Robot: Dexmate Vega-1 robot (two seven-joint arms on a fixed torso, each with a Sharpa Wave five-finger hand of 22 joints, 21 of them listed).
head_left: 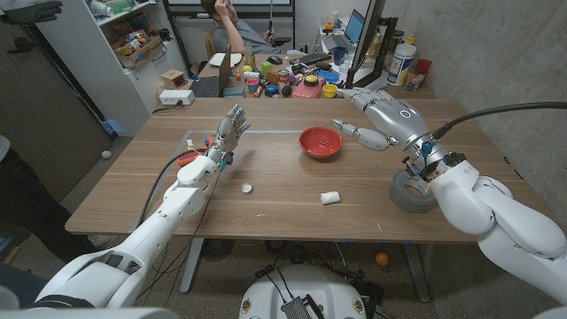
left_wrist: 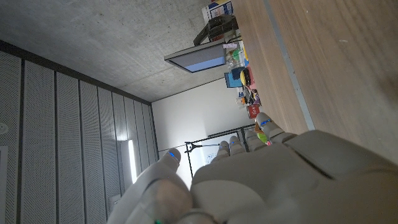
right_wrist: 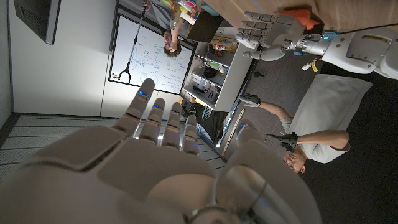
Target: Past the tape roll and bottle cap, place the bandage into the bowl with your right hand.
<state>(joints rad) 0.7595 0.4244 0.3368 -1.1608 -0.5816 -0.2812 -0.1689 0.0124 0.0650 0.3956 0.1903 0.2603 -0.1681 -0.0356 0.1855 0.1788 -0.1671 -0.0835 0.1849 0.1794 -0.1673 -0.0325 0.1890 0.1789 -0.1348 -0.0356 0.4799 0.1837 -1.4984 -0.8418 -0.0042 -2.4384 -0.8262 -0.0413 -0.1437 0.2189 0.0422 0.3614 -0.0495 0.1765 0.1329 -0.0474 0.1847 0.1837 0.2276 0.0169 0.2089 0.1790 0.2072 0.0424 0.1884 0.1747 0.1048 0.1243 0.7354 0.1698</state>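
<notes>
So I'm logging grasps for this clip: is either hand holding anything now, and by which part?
Nothing is held. The right hand hangs open beside the bowl; the left hand is open too. The bandage lies loose on the table.

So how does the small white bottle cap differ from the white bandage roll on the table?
The small white bottle cap is flatter and rounder than the white bandage roll, which is bigger and chunkier. The cap lies nearer the left hand; the bandage lies nearer the grey tape roll. Both are white and untouched.
</notes>
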